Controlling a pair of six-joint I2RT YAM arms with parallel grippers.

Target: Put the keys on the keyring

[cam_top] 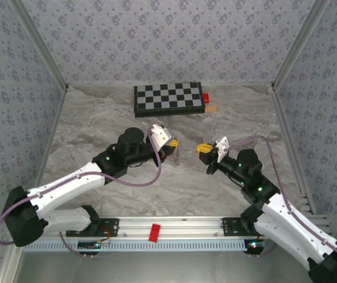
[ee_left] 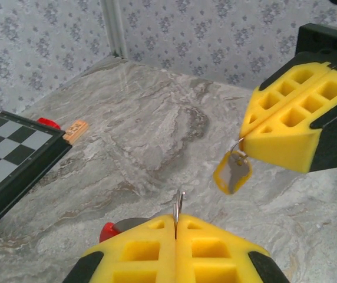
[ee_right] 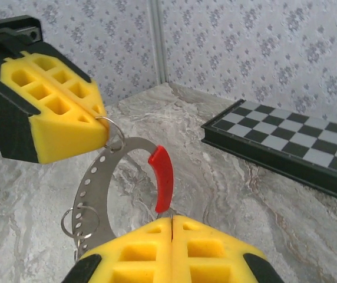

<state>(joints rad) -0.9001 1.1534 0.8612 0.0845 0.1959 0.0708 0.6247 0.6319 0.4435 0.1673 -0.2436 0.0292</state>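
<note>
Left gripper (ee_right: 101,125) clamps the keyring (ee_right: 93,184), right gripper (ee_left: 245,139) pinches the dangling key (ee_left: 233,175): any swing risks missing the ring's opening

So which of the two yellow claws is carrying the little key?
The right end effector: the yellow key dangles from its tip, whereas the left end effector pinches the keyring.

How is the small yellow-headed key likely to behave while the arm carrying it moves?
The key dangles from a thin wire loop pinched by the right gripper, so it will probably swing and twist freely. It looks small and flat, so likely light. Its grey blade looks like stiff metal, unlikely to bend.
</note>
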